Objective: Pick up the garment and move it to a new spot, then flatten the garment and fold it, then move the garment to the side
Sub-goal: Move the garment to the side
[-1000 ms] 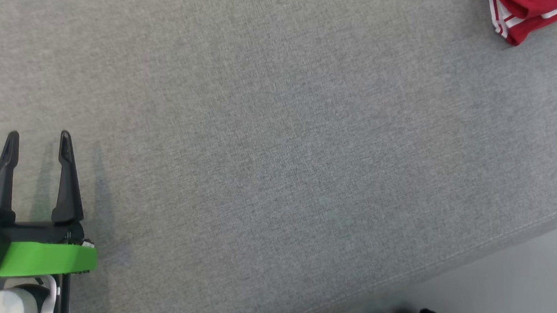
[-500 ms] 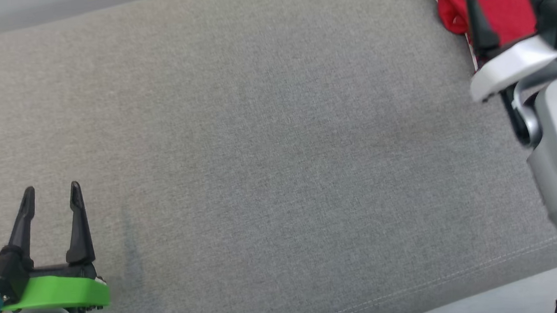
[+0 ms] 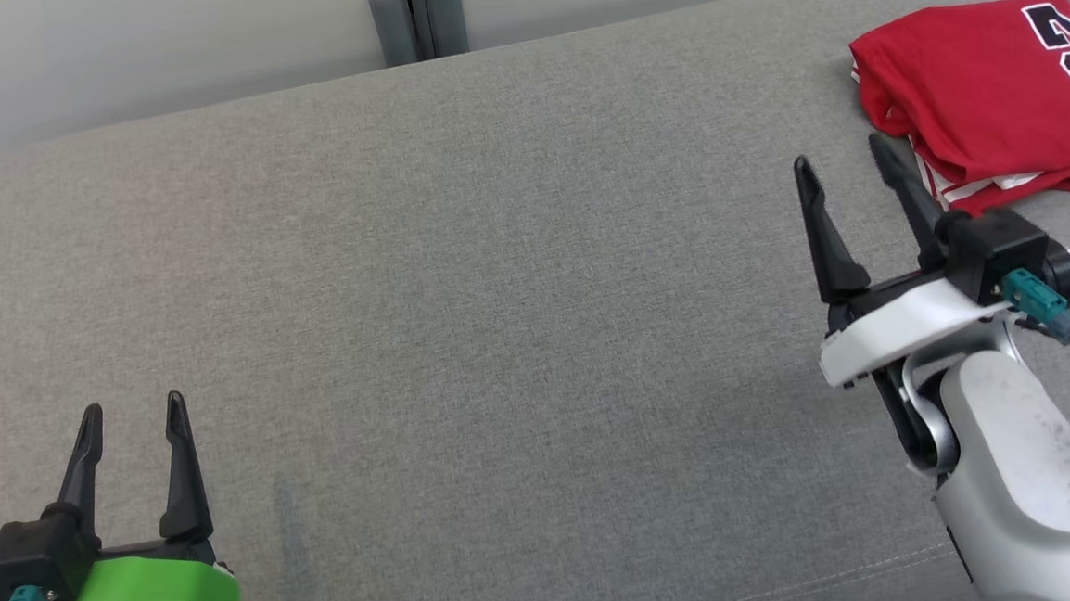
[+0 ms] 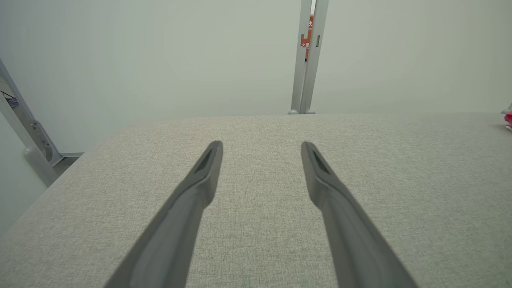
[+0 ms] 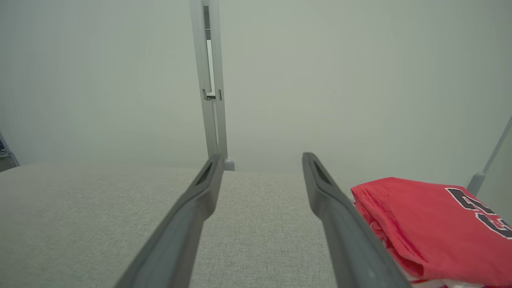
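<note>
Red folded garment (image 3: 978,97) with dark numerals lying at the far right of the grey fabric tabletop (image 3: 497,293), both pairs of fingers spread and holding nothing.

The right gripper (image 3: 840,152) is hovering just beside the garment's near left corner, its outer finger (image 3: 909,186) crossing in front of the white-striped edge; whether it is touching the cloth I cannot tell. The left gripper (image 3: 133,404) is hanging well apart from the garment at the near left, over bare fabric. A grey post (image 3: 415,15) is standing behind the far edge, against a pale wall. Bare grey cloth is stretching between the two grippers, giving wide open room, and the stitched near edge is showing at the lower right.
</note>
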Tool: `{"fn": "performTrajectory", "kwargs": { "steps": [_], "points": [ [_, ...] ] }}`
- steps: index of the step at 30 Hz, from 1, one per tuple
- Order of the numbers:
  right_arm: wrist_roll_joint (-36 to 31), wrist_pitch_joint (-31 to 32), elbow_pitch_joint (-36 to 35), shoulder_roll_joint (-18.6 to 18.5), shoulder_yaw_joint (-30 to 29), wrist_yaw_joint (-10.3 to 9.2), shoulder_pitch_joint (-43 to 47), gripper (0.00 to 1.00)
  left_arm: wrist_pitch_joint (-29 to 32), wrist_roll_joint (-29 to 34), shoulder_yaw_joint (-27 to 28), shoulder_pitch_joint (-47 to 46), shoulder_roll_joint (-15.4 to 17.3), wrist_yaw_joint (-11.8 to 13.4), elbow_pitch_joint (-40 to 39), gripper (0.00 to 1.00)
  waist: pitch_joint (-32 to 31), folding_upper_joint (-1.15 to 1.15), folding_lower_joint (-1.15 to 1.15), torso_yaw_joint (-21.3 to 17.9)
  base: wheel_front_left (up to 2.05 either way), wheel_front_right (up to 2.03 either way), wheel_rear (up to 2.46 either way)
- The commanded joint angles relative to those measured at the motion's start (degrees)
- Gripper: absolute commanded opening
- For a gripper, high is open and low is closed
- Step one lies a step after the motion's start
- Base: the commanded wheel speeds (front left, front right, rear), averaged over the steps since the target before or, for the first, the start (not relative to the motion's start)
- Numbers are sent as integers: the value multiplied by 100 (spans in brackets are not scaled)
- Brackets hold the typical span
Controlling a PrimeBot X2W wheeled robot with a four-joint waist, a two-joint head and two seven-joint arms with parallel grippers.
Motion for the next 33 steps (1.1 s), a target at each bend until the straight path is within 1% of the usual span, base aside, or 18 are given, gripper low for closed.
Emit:
{"fn": "performTrajectory", "kwargs": {
  "steps": [1,11,20,26,33],
  "points": [
    [22,-21,-68,42,-29,-12,206,100,-42,-51,-16,30,-14,15,37,100,-129,0,0,99,0,0,0],
    [-30,-21,-453,352,-416,-11,1377,100,-88,-26,-158,143,-103,-37,350,100,-482,0,0,294,0,0,0],
    [-68,16,-809,563,-734,-11,2256,100,-108,-2,-225,290,-186,7,537,100,-795,0,0,509,0,0,0],
    [-16,68,-893,642,-741,-11,2520,100,-122,-19,-244,365,-206,13,625,100,-923,0,0,610,0,0,0],
    [17,59,-864,671,-670,-11,2563,100,-134,-57,-238,341,-206,6,735,100,-977,0,0,672,0,0,0]
  ]
}}
